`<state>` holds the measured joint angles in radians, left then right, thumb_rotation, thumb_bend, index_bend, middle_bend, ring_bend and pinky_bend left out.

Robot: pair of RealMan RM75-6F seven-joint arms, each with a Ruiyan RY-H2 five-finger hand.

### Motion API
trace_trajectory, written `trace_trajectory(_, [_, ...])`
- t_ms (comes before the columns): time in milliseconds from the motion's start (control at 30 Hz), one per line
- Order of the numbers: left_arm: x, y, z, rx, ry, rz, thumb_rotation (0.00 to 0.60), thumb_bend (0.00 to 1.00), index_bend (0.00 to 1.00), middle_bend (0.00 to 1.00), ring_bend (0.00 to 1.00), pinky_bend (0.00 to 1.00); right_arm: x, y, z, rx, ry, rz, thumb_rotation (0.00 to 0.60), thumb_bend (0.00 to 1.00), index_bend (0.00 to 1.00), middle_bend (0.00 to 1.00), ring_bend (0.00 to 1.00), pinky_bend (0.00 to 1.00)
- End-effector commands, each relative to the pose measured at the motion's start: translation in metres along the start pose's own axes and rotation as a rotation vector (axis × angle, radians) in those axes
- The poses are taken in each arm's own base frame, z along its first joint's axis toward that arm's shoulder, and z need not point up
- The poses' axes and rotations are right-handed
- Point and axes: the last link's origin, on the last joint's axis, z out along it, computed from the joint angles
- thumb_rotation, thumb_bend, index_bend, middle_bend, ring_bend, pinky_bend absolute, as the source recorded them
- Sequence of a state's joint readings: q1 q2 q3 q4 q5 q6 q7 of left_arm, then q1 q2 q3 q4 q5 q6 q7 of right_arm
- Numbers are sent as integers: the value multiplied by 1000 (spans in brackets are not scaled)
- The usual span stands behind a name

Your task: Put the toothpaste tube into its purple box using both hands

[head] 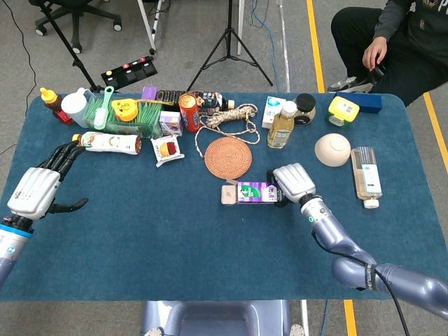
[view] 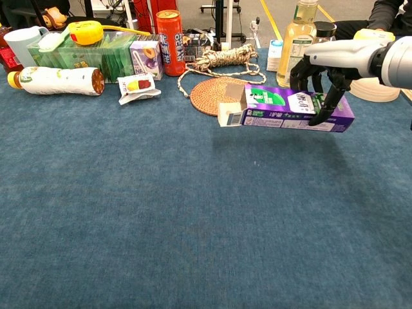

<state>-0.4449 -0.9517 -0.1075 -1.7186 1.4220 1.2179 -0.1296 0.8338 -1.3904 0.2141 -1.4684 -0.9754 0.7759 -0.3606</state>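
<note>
1. Our right hand (view: 325,80) grasps the purple box (view: 293,108) at the table's (head: 210,259) centre, open flap pointing to nine o'clock.
2. Our left hand (head: 38,187) hangs unclenched at far nine o'clock, grasping nothing.
3. We cannot pick out the toothpaste tube; insertion remains.

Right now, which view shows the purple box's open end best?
The chest view: the purple box lies side-on, its open flaps facing left, held by the right hand. The head view shows it from above, smaller, opening unclear.
</note>
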Motion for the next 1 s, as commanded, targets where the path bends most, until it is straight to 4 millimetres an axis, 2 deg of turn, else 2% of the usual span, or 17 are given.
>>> trace_trajectory(33, [-1, -1, 0, 2, -1, -2, 600, 180, 0, 0, 0, 258, -7, 2, 2, -31, -64, -5, 600, 188, 321, 435, 427, 645])
trace_trajectory(67, [-1, -1, -1, 2, -1, -3, 600, 181, 0, 0, 0, 258, -7, 2, 2, -39, -73, -5, 600, 158, 282, 377, 373, 624])
trace_trajectory(167, [-2, -1, -2, 1, 0, -5, 600, 180, 0, 0, 0, 259, -7, 3, 1, -54, -84, -4, 600, 131, 245, 296, 301, 599])
trace_trajectory(300, [-4, -3, -4, 1, -3, -12, 600, 180, 0, 0, 0, 259, -8, 5, -3, -63, -98, -3, 600, 128, 240, 242, 260, 565])
trace_trajectory(433, [-5, -6, -11, 6, 3, -12, 600, 180, 0, 0, 0, 259, 0, 5, -17, -43, -78, 29, 600, 113, 227, 199, 219, 487])
trace_trajectory(567, [-10, -14, -30, 43, 24, 10, 600, 180, 0, 0, 0, 233, 13, 13, -45, -11, 3, 42, 600, 27, 220, 182, 187, 404])
trace_trajectory(667, [-20, -23, -50, 91, 38, 15, 600, 172, 0, 0, 0, 192, 19, 29, -69, 1, 83, 37, 600, 0, 205, 153, 145, 329])
trace_trajectory(867, [-41, -39, -88, 144, 68, 26, 600, 120, 0, 0, 0, 146, 14, 63, -113, -10, 214, 78, 600, 0, 176, 110, 91, 176])
trace_trajectory(933, [-52, -45, -106, 177, 59, 2, 600, 106, 0, 0, 0, 133, 12, 75, -133, -22, 266, 114, 600, 0, 174, 103, 78, 161])
trace_trajectory(1000, [-56, -47, -114, 186, 63, -12, 600, 94, 0, 0, 0, 125, 10, 80, -144, -24, 294, 123, 600, 0, 173, 100, 69, 155])
